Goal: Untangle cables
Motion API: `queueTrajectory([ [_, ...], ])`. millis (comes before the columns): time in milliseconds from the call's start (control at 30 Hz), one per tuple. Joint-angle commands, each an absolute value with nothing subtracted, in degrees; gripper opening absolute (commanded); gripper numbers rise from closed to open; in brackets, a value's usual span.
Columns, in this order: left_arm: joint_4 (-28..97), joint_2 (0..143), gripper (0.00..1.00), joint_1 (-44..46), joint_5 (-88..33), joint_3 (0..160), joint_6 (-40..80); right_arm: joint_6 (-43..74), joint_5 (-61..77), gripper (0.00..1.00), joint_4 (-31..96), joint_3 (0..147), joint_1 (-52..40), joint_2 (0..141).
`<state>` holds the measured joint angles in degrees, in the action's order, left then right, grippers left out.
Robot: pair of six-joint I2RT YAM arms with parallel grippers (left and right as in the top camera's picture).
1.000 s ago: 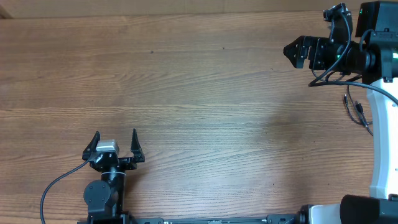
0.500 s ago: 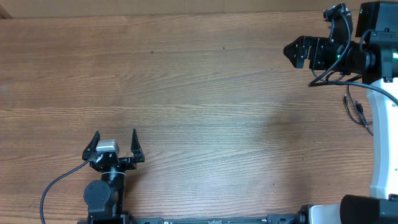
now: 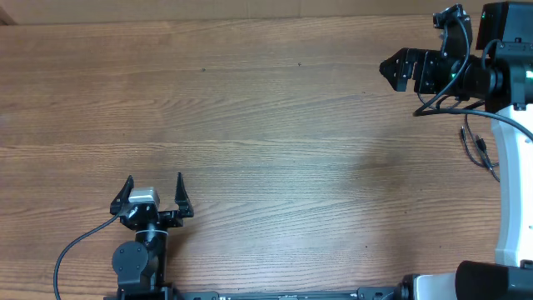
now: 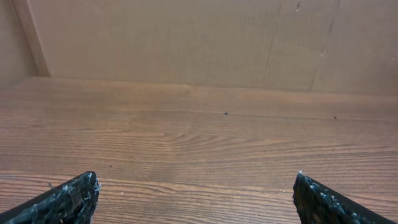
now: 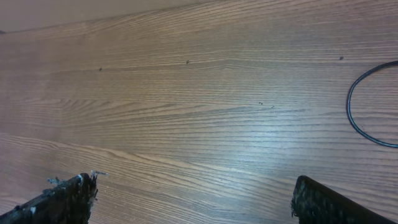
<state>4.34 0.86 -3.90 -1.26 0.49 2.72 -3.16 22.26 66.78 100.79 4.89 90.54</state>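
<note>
Only just starting imo, no untangling going on yet. The left gripper [image 3: 153, 190] is sitting near the near-left corner of the table [image 3: 266, 125], jaws spread wide and holding nothing. The right gripper [image 5: 193, 196] is hanging over the far-right corner, also wide open & empty. The cables [image 3: 483, 157] are lying by the right edge, partly hiding under the right arm [image 3: 510, 192], w/ only a thin bit and plug ends showing. Next move prob: right side is needing to swing back to that edge, go low and pinch one strand. Tricky bc it's so thin.
</note>
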Motion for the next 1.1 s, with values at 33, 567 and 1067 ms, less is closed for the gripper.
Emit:
queueTrajectory([
  [33,4.5,0.3,1.00,-4.4,-0.7,0.3,1.3,-3.0,21.9,1.00,67.1,100.8,5.0,90.2],
  [567,4.5,0.3,1.00,-4.4,-0.7,0.3,1.3,-2.8,28.2,1.00,10.0,41.0,3.7,50.8],
  [1067,4.5,0.3,1.00,-4.4,-0.7,0.3,1.3,-2.8,28.1,1.00,-8.6,2.1,3.7,12.1],
])
